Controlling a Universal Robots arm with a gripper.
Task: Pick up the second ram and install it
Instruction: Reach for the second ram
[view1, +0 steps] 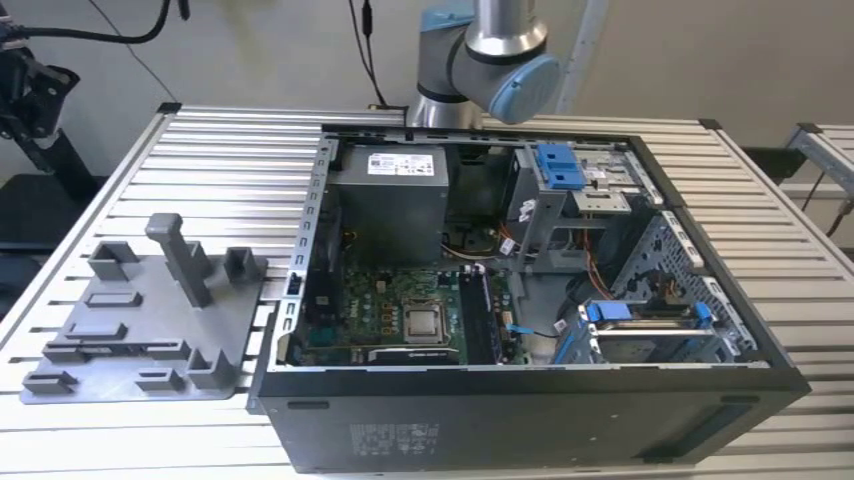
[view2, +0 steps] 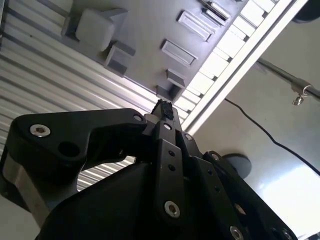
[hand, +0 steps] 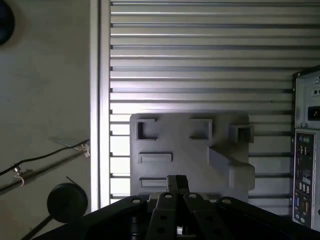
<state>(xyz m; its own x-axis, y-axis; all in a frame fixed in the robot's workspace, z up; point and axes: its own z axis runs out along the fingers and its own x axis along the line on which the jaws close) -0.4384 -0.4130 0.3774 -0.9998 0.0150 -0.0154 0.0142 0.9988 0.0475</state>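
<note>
My gripper (hand: 176, 182) hangs well above the grey fixture plate (hand: 190, 131), its two black fingers pressed together with nothing between them. In the second wrist view the shut gripper (view2: 164, 108) points at the same plate (view2: 150, 30). The exterior view has the plate (view1: 134, 325) lying on the slatted table at the exterior view's left, beside the open computer case (view1: 534, 375). Inside the case lies the green motherboard (view1: 387, 300), with dark memory slots (view1: 477, 315) beside the processor. The second ram sits in a holder on the grey plate.
The arm's base joint (view1: 481, 60) stands behind the case. Upright posts (view1: 187, 255) rise from the plate. Blue drive-bay latches (view1: 561, 165) and a drive cage (view1: 641, 320) fill the case's far side. The table edge (hand: 100, 100) borders bare floor with a cable (hand: 45, 155).
</note>
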